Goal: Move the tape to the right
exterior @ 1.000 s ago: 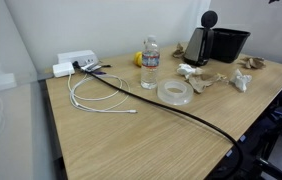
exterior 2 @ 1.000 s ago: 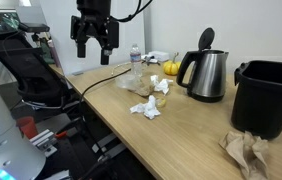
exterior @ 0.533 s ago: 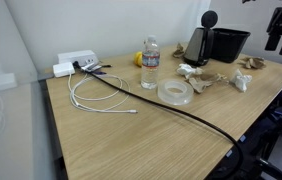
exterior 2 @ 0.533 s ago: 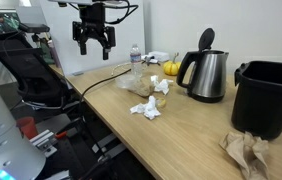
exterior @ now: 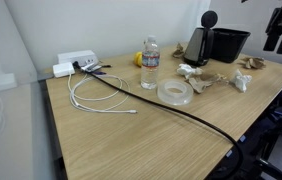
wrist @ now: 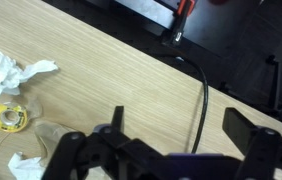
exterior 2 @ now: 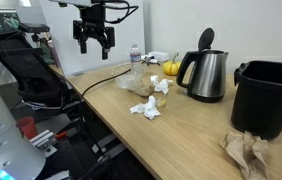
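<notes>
You are hanging the gripper (exterior 2: pixel 95 42) high in the upper left of an exterior view, jaws spread wide and gripping nothing, so the step in hand is, as I am reading it, the approach to the tape (exterior: pixel 174 92). To do it well, be bringing the gripper down squarely over one side of the ring, one finger aiming into the hole and one outside the wall, while steering clear of the bottle (exterior: pixel 150 62) and the black cable (exterior: pixel 196 118). The tape is lying flat on the table (exterior: pixel 131 150) near mid-frame, just lower right of the bottle and close beside the paper bits (exterior: pixel 196 78). It is sitting well apart from the gripper and far below it, and the wrist view is not showing it clearly.
</notes>
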Tool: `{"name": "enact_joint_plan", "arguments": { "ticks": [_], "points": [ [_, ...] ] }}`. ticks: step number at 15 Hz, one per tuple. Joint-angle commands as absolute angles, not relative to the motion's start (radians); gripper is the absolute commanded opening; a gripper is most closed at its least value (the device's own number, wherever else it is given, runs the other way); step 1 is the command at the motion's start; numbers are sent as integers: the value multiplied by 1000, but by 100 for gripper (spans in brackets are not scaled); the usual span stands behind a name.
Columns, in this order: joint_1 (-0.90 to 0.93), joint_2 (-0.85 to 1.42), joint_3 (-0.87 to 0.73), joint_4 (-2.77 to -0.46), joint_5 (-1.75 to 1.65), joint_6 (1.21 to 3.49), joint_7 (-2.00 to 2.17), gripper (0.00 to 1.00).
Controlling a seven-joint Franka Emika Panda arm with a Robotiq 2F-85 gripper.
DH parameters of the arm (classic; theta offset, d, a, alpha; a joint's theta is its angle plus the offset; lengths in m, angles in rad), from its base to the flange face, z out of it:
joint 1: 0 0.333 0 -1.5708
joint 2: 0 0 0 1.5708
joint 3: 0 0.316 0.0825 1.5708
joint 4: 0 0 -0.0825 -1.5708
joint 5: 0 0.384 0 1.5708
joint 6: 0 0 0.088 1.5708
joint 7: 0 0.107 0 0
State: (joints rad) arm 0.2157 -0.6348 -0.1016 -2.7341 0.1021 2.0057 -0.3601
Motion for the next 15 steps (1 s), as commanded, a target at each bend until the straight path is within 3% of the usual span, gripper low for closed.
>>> {"name": "enact_joint_plan", "arguments": {
  "ticks": [1,8,15],
  "points": [
    [223,-567,-56,-2724,258,2131,-247,100],
    [212,-281,124,-2702,321,2616,78,100],
    [229,-214,140,-2688,300,2673,128,100]
  ]
}}
